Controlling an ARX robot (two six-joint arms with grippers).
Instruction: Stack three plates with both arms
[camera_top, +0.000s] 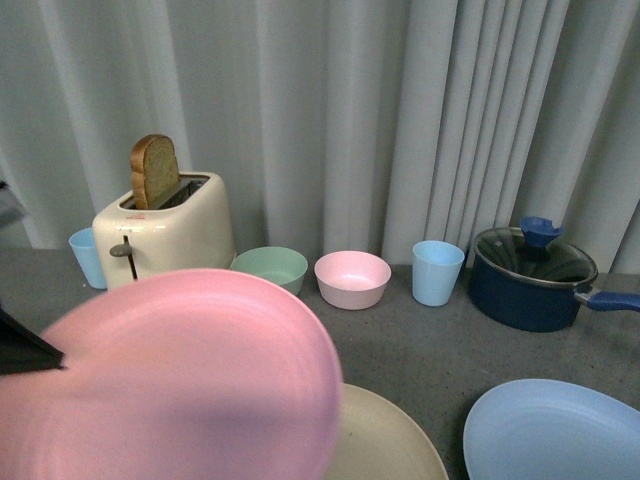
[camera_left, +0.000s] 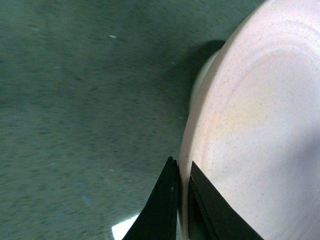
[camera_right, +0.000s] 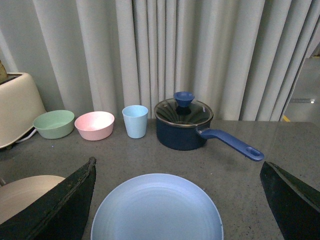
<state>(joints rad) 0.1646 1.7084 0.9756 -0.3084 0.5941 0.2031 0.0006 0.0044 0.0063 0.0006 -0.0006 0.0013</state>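
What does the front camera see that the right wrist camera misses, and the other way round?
Only the front view shows the pink plate, held up, and a blue cup beside the toaster. Only the right wrist view shows the right gripper, open. Both show the light blue plate, the beige plate, green bowl, pink bowl, a second blue cup and the lidded pot.

Raised at the left, slightly tilted: the round matte pink plate (camera_top: 180, 380), covering the left part of the beige plate (camera_top: 390, 440). Flat beneath it, that beige plate. Flat and apart to the right, the light blue plate (camera_top: 555, 430).
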